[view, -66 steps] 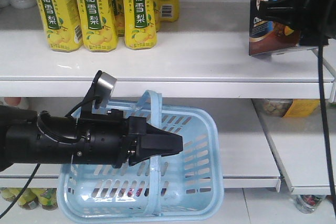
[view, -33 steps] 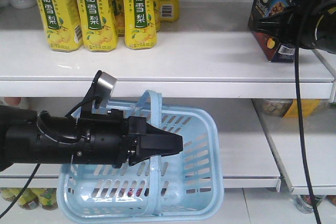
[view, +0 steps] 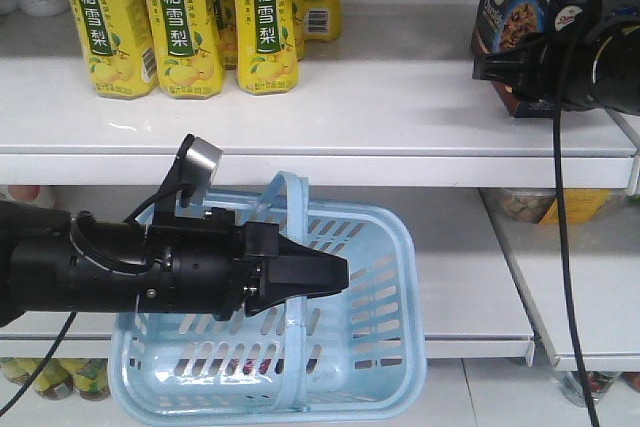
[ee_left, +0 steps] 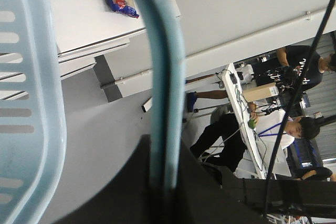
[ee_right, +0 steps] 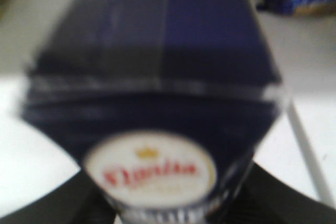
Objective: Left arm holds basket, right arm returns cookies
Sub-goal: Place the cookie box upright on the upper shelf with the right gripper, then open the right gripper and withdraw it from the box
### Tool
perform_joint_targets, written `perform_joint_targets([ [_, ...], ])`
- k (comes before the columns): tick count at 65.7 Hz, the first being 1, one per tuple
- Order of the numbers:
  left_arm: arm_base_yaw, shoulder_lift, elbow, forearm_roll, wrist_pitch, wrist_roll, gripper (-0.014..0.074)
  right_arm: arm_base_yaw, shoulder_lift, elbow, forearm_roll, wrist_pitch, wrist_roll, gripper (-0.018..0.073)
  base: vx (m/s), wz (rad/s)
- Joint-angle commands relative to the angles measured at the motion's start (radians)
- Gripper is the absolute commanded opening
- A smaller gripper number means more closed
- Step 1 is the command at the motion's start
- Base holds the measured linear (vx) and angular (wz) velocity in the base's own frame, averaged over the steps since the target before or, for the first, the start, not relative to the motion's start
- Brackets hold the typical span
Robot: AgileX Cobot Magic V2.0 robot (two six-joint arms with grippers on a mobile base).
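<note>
Up on the shelf's right end, the right gripper [view: 500,67] opens to let go of the upright cookies [view: 515,7]; below, the left gripper [view: 315,275] is closed around the handle of the basket [view: 385,347], holding it before the lower shelf

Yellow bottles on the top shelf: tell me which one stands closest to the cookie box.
The rightmost front-row bottle, beside the one in the middle. It stands furthest right of the three front bottles, nearest the cookie box at the right gripper.
</note>
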Motion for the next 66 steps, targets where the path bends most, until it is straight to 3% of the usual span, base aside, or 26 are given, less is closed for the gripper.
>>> perform_joint_targets([
  [1, -0.006, -0.033, -0.031, -0.106, 0.034, 0.015, -0.0003, -0.001, -0.015, -0.014, 0.021, -0.002, -0.013, 0.0453, 0.00, 0.00],
  [13, -0.006, -0.033, -0.031, -0.106, 0.034, 0.015, -0.0003, -0.001, -0.023, -0.014, 0.025, 0.022, -0.023, 0.0549, 0.00, 0.00],
  [39, -0.006, -0.033, -0.031, -0.106, 0.034, 0.015, -0.0003, 0.000, -0.122, -0.014, 0.038, 0.062, -0.047, 0.0549, 0.00, 0.00],
  [66, -0.006, -0.033, -0.031, -0.106, 0.034, 0.015, -0.0003, 0.000, -0.328, 0.009, 0.166, 0.125, -0.216, 0.0549, 0.00, 0.00],
])
